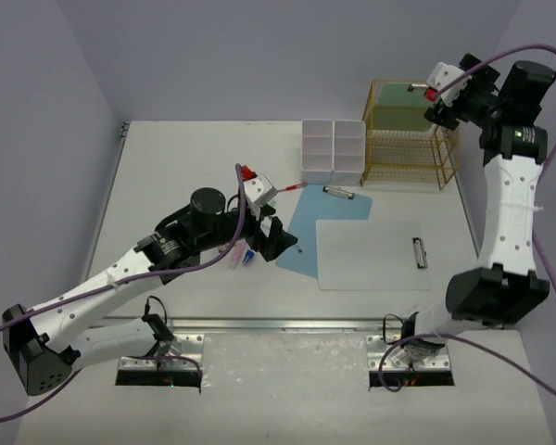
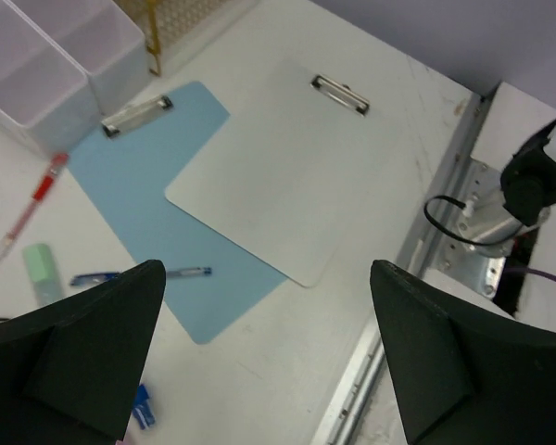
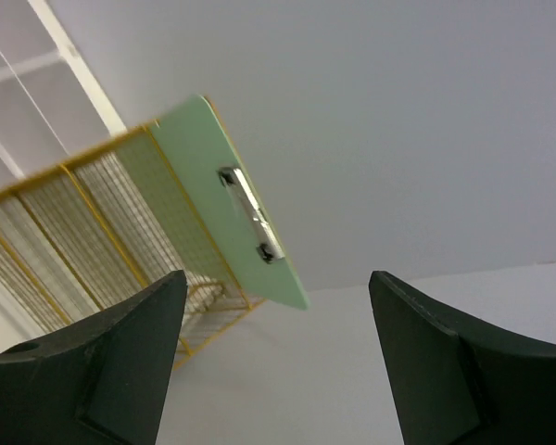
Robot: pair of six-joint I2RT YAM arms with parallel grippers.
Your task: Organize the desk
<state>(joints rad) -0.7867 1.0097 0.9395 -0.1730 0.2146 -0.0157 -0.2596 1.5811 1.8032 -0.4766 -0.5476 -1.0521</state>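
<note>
With the green clipboard (image 3: 224, 209) standing filed in the wire rack (image 3: 74, 218) just ahead of it, my right gripper (image 3: 278, 283) is open and empty, while my left gripper (image 2: 267, 278), jaws wide and empty, hangs over the desk (image 2: 278, 371) to the left of the white clipboard (image 2: 269, 176), which is likely next.

White-shelled arms (image 1: 510, 213) with black joints (image 1: 207, 202), purple cables (image 2: 542, 273), red-marked wrists (image 1: 247, 172), black wedge-shaped tool fingers (image 2: 83, 343)

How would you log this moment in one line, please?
left gripper: open over desk | right gripper: open near green clipboard in gold rack | white clipboard overlaps blue clipboard
</note>
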